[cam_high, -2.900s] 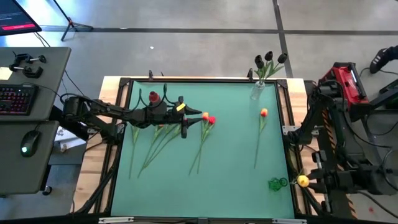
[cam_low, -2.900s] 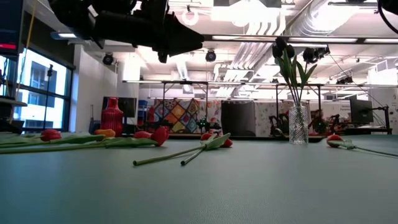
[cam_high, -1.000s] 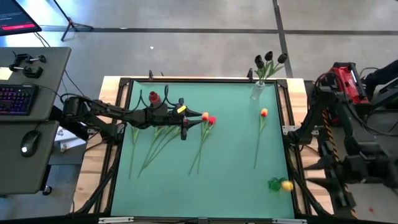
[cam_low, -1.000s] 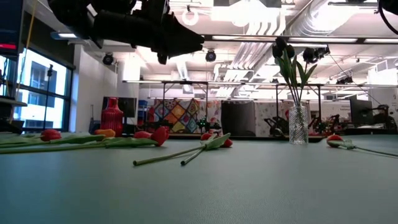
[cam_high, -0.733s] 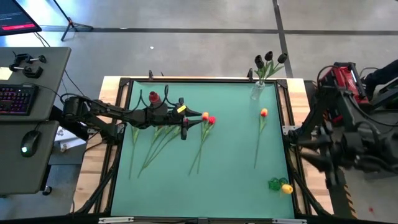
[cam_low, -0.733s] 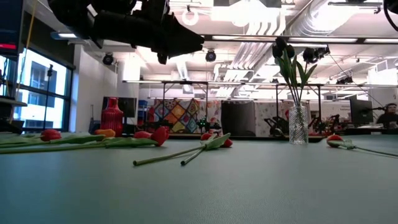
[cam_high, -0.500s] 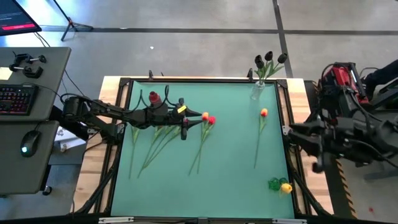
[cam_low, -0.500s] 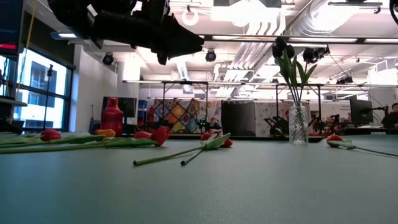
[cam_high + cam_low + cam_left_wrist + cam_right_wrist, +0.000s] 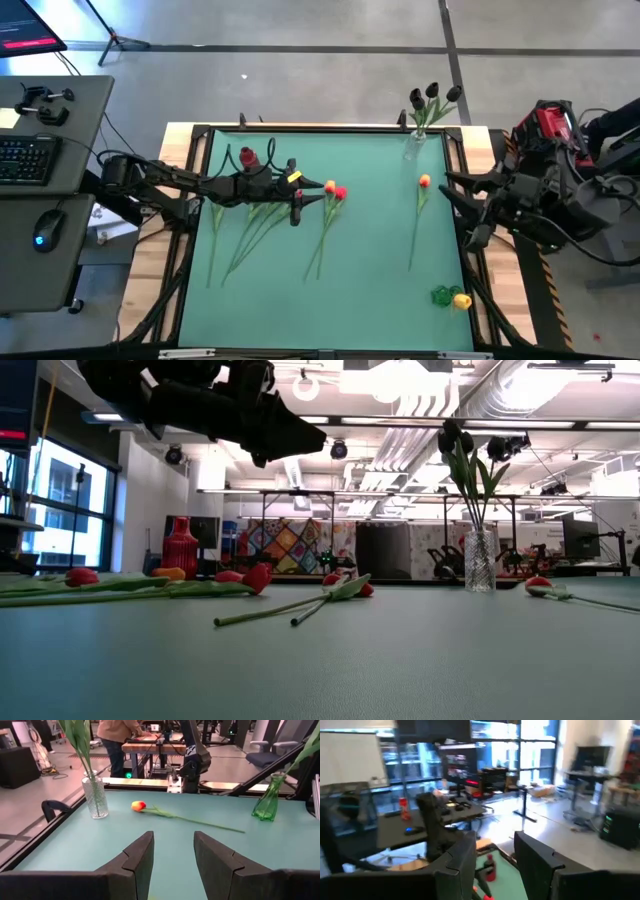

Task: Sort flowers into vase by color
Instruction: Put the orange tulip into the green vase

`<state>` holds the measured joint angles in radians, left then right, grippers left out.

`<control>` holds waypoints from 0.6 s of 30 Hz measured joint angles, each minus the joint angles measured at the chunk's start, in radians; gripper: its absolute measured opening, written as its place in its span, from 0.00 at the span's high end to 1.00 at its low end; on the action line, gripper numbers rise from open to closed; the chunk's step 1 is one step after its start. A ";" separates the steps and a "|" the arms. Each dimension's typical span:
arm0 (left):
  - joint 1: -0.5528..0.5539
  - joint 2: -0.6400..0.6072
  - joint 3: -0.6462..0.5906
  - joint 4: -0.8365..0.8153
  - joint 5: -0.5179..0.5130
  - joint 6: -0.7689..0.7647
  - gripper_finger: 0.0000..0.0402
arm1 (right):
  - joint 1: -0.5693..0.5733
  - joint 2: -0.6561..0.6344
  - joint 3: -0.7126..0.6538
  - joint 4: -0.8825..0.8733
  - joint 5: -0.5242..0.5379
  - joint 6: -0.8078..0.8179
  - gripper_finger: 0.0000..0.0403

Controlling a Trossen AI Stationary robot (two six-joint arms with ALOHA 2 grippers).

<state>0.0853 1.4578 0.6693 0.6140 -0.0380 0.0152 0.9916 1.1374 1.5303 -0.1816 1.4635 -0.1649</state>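
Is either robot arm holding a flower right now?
No. The left pincer is open and empty above the table. The right pincer is open and empty too.

high view's straight down, low view's level at the mat; both catch the clear vase [image 9: 414, 146] upper right.

Teal table [image 9: 370, 270], green vase [image 9: 266, 802], near-black tulips [image 9: 432, 94]

Flowers [image 9: 262, 222] lie on the table's [image 9: 360, 290] left half; a glass vase [image 9: 415, 146] stands at its far right corner, one flower [image 9: 419, 215] lying just before it
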 joint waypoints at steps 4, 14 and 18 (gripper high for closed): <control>0.001 0.000 0.000 0.001 0.000 0.031 0.69 | -0.044 0.000 0.000 -0.056 -0.271 -0.005 0.69; 0.020 0.000 0.000 0.002 0.000 0.034 0.69 | -0.281 0.004 0.000 -0.468 -0.619 0.476 0.69; 0.020 0.000 0.000 0.002 0.000 0.041 0.69 | -0.395 0.005 0.000 -0.659 -0.551 0.762 0.69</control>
<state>0.1051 1.4578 0.6693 0.6159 -0.0376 0.0563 0.5968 1.1427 1.5303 -0.8409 0.9126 0.5973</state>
